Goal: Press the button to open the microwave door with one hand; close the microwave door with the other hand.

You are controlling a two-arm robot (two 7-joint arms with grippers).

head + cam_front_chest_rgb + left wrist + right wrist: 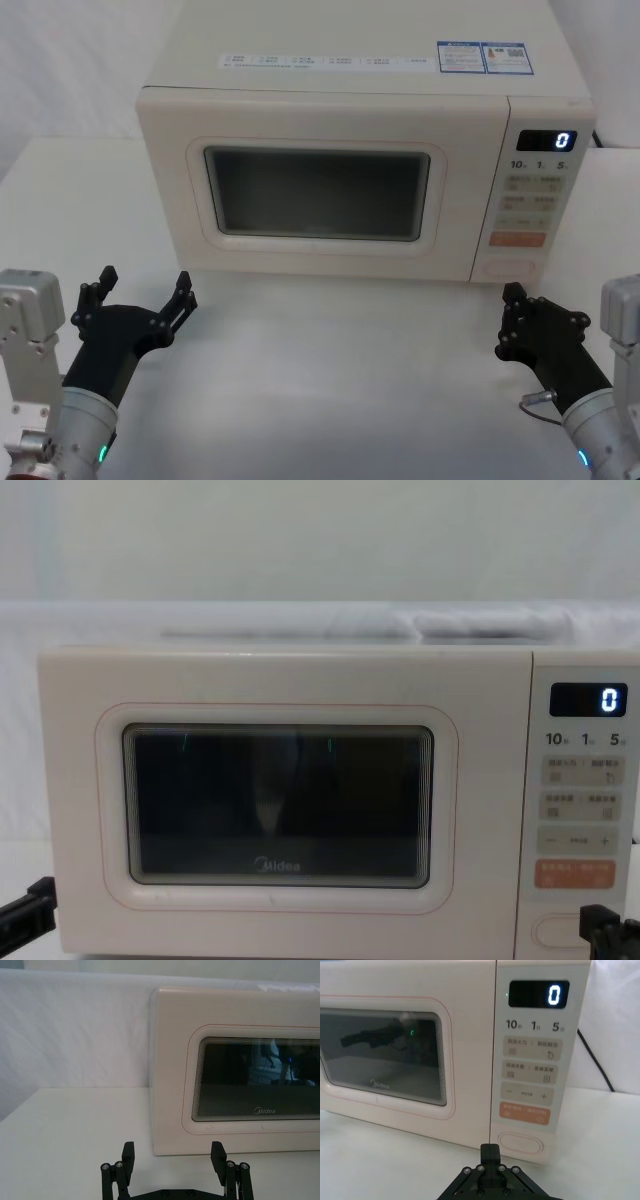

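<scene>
So the microwave door (318, 190) sits flush shut on the table (330, 370), my right gripper (512, 318), fingers pressed together for poking, lines up just before the button (511, 268) low on the keypad panel (530, 195), left gripper (140, 295) spread, waiting door-side.

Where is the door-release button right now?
The button sits at the bottom of the keypad panel on the microwave's right side, just under the orange key. The right pincer is directly in front, not touching.
</scene>
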